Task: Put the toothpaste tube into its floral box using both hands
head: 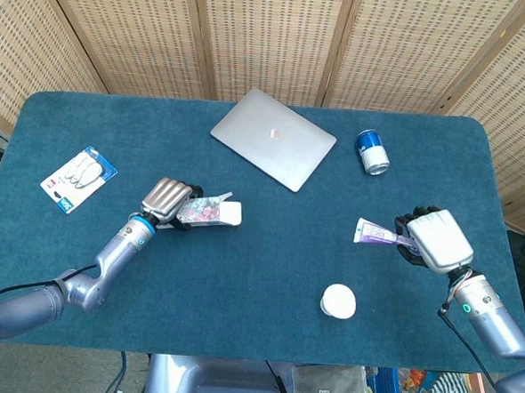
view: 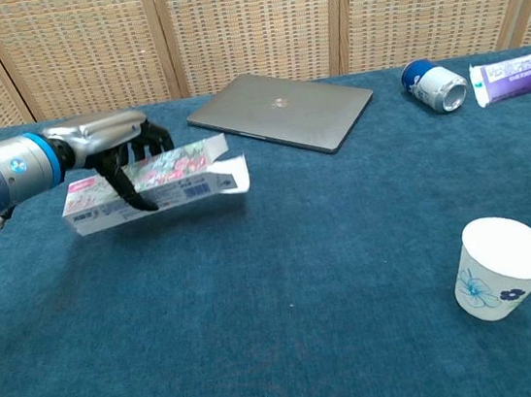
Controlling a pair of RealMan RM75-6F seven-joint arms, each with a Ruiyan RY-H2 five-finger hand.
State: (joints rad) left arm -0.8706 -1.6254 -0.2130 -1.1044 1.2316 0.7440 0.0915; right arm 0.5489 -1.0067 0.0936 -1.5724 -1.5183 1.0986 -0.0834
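Observation:
My left hand (head: 167,200) (view: 111,152) grips the floral box (view: 151,182) (head: 210,211) and holds it above the blue table, its open flap end pointing right. At the right my right hand (head: 434,240) holds the purple and white toothpaste tube (head: 378,235) (view: 520,77) off the table, flat crimped end pointing left. In the chest view the right hand itself is past the frame edge and only the tube shows. Box and tube are far apart.
A closed grey laptop (head: 273,137) lies at the back centre, a blue can (head: 371,151) on its side to its right. A white paper cup (head: 338,301) stands front right. A blister pack (head: 78,177) lies at the left.

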